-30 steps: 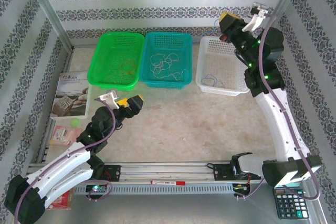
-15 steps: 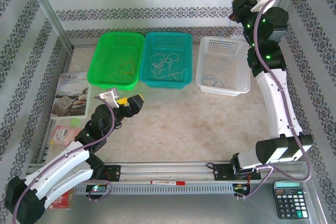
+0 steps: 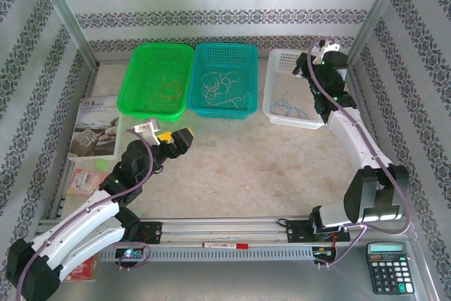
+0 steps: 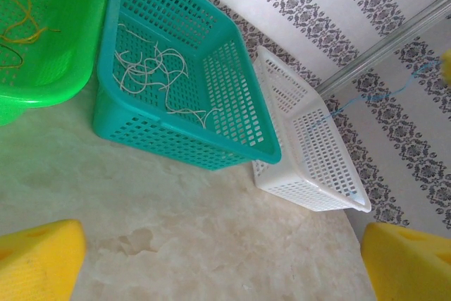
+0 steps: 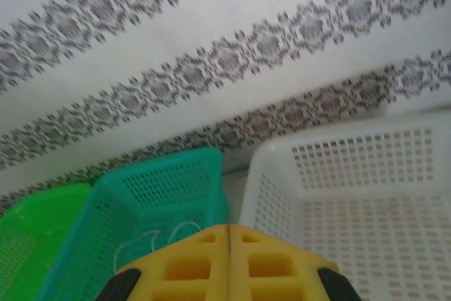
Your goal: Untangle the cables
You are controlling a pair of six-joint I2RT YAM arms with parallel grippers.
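The right pincer (image 5: 227, 259) is clenched on a pale blue cable (image 3: 284, 108) that trails down into the white basket (image 3: 296, 122). The left pincer (image 3: 182, 137) hangs released over the surface (image 3: 246, 167). Whitish cables (image 3: 222, 84) lie in the teal basket (image 3: 222, 113), and yellowish cables (image 3: 168, 89) lie in the green basket (image 3: 151, 112).

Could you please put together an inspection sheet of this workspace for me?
Surface: beige table, no spills seen.
Job's things: yellowish wires in the green basket; whitish wires in the teal basket; blue wires in the white basket.
Clutter: booklet, pink packet, red pen, calculator.
Grippers: left gripper open above the table; right gripper shut over the white basket, apparently pinching a blue strand that rises from it.
Cables: purple cable along each arm.
Surroundings: patterned wall, metal frame post.
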